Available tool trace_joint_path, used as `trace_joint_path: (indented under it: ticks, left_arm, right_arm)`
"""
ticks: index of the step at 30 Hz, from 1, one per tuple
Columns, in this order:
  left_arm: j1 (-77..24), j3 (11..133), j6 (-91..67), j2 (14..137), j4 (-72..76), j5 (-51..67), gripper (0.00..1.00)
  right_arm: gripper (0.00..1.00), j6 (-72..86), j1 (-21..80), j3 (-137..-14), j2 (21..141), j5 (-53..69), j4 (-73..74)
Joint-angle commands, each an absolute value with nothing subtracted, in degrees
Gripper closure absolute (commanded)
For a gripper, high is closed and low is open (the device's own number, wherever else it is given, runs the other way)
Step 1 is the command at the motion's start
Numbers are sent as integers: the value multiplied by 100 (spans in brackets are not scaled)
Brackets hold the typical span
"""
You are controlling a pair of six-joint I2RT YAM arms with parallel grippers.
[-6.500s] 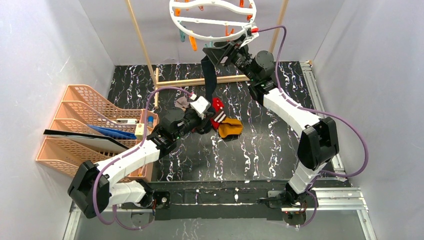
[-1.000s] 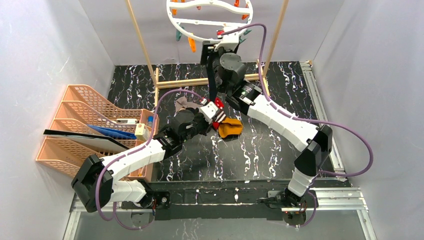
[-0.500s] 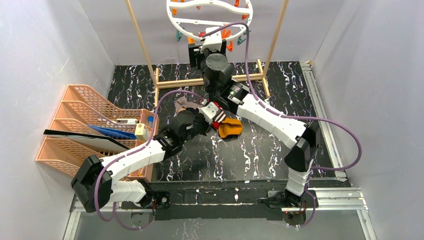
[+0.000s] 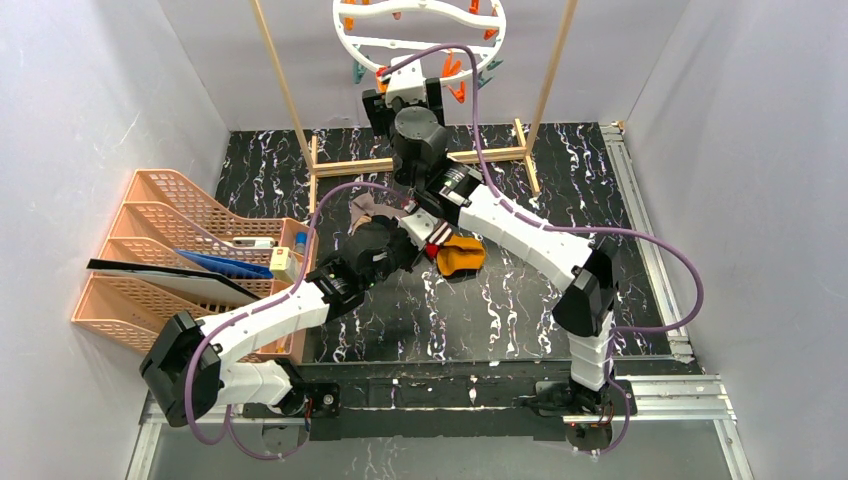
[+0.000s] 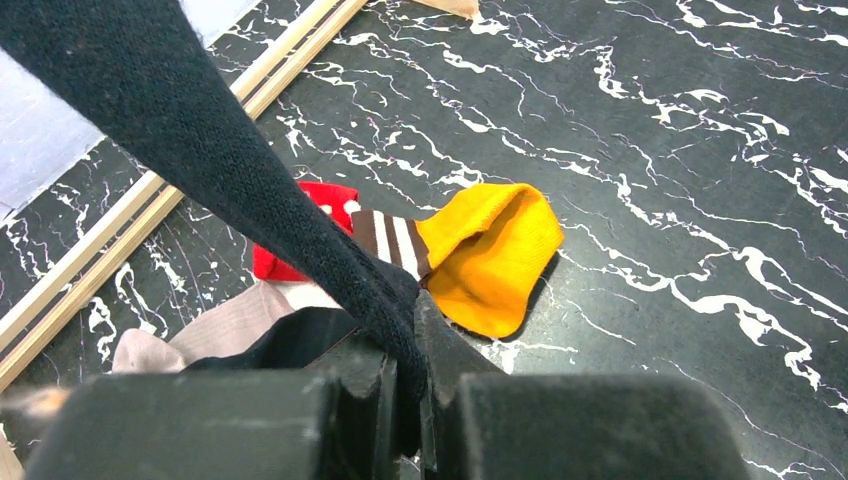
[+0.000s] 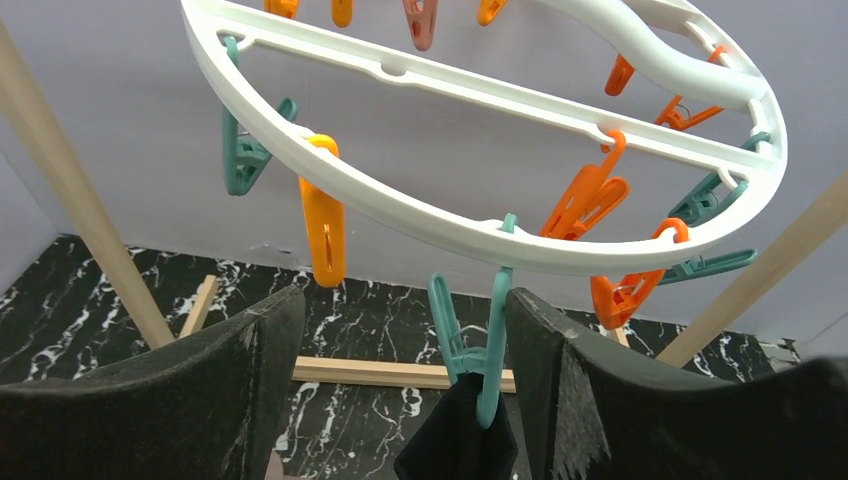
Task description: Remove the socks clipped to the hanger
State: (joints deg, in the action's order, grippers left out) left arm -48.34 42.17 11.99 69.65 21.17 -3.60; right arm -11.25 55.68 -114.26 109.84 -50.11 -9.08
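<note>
- At the middle of the table [image 5: 700,150]: left hand [image 5: 405,370] pinched together on the lower end of the black sock [image 5: 230,150].
- Just beyond that hand, bunched loose on the table: mustard sock [image 5: 495,255], red dotted sock [image 5: 310,200], grey-beige sock [image 5: 230,325].
- Black sock pulled taut, long axis slanting up from the left hand toward the far edge.
- Top end bitten by a teal clothespin [image 6: 492,350] dangling from the hanger [image 6: 480,235], above the far edge.
- Right hand [image 6: 402,310] raised under the hanger, fingers wide apart, flanking that clothespin; contact unclear.
- Left hand's grip seen only from the left wrist; clip on the sock only from the right wrist; from above, sock mostly hidden behind the right arm.
</note>
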Motion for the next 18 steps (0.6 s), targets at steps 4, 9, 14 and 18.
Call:
trace_joint_path:
  ticks: [4,9,14,18]
  left_arm:
    - [-4946,4189,1283,6803,1866,-425,100]
    - [-4979,4168,1308,6746,1852,-472,100]
    - [-5009,4164,1335,6733,1837,-484,100]
    - [-5019,4165,1349,6717,1823,-492,100]
  right_arm:
    - [17,-1527,5580,-11922,11249,-5350,-1098]
    - [17,-1381,5493,-11959,11242,-5406,-927]
    - [18,-1232,5369,-11983,11215,-5388,-744]
    - [19,-1047,5262,-12006,11201,-5296,-563]
